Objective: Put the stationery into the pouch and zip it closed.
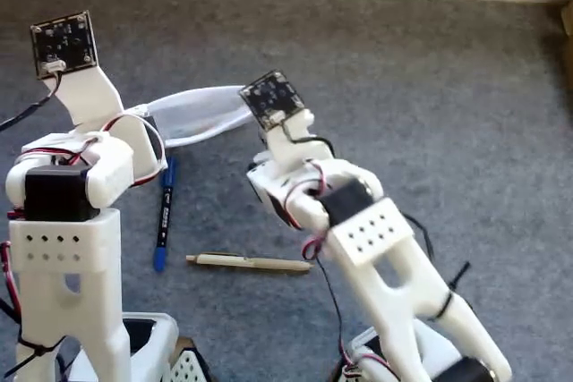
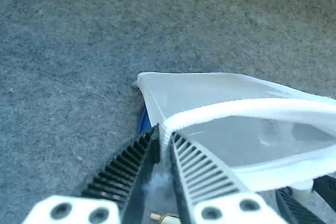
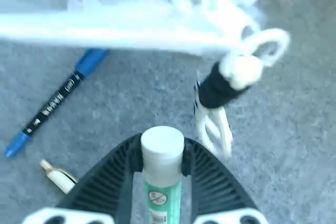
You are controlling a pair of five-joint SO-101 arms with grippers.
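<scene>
The left gripper is pinching the open pouch rim, the right gripper is clamping a glue stick, and the blue pen and beige pen are lying outside, with zipping not yet done.

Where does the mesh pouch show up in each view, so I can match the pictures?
High view: the pouch lies between the two arms' cameras, beyond the blue pen.
Left wrist view: the pouch has its edge pinched in the left gripper.
Right wrist view: the pouch lies beyond the glue stick held in the right gripper.
Shared landmark: the blue pen, near the pouch.
</scene>
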